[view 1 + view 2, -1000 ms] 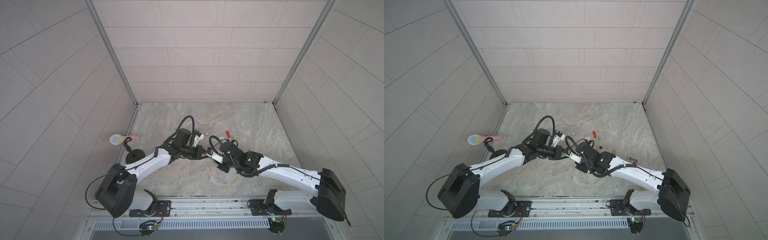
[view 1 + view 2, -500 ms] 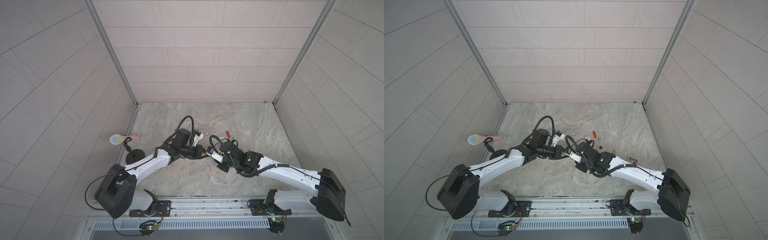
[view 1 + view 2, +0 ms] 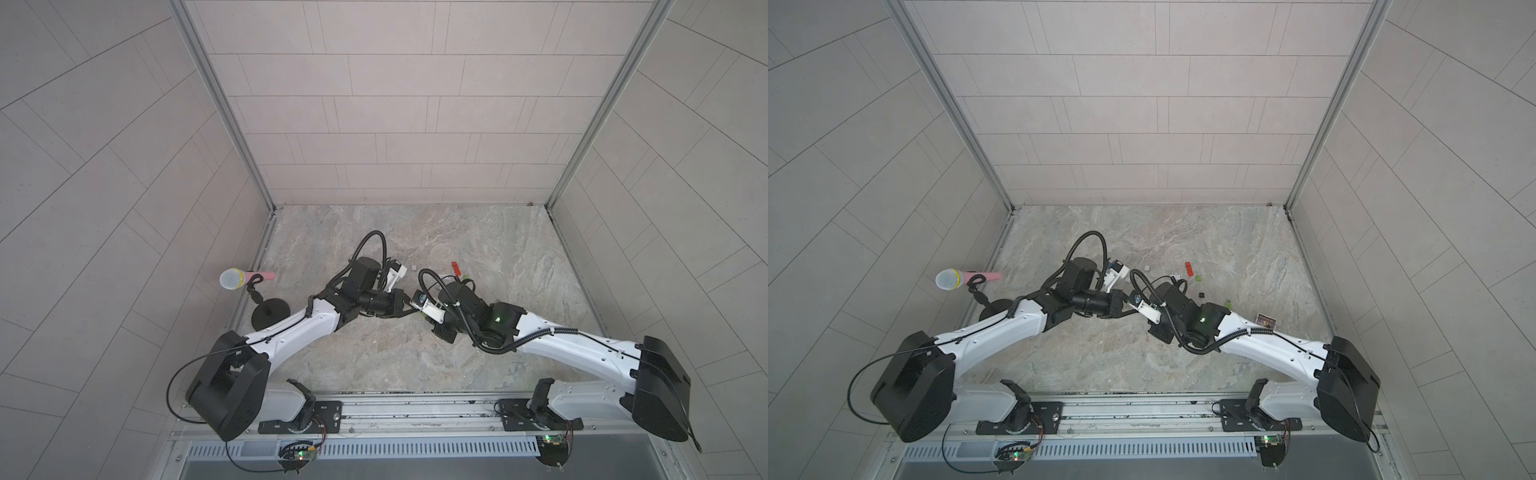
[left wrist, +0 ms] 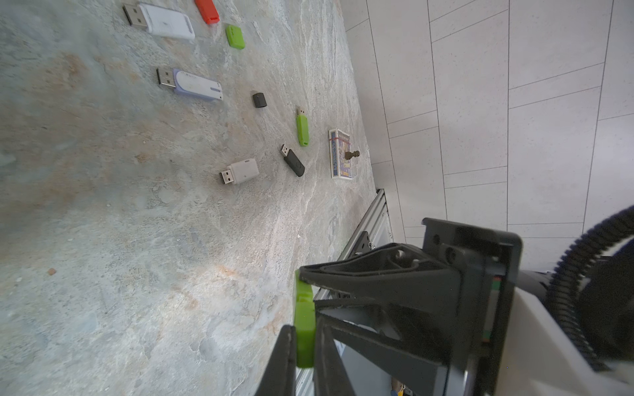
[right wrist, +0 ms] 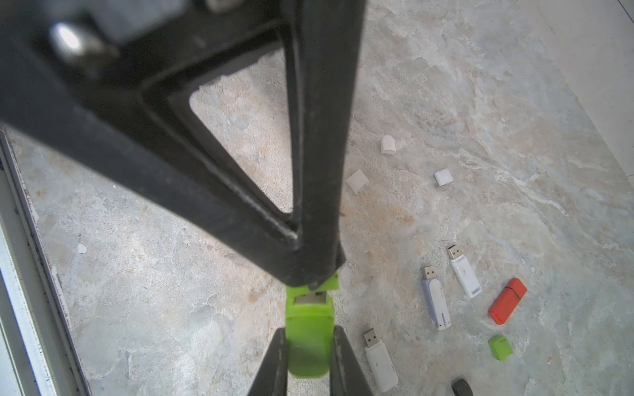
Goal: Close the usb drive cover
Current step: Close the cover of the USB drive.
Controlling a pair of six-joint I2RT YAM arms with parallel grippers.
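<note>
Pinching green cover [image 5: 331, 284], left hand [image 4: 303, 337] nearly hiding it; right hand [image 5: 308, 343] tight on green usb drive [image 5: 308, 312].

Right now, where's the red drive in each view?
In a top view: red drive just beyond the right arm.
In a top view: red drive there too.
Left wrist: red drive cut by the frame edge, beside the white drive.
Right wrist: red drive between white drive and loose green cap.
Landmark: that green cap.
</note>
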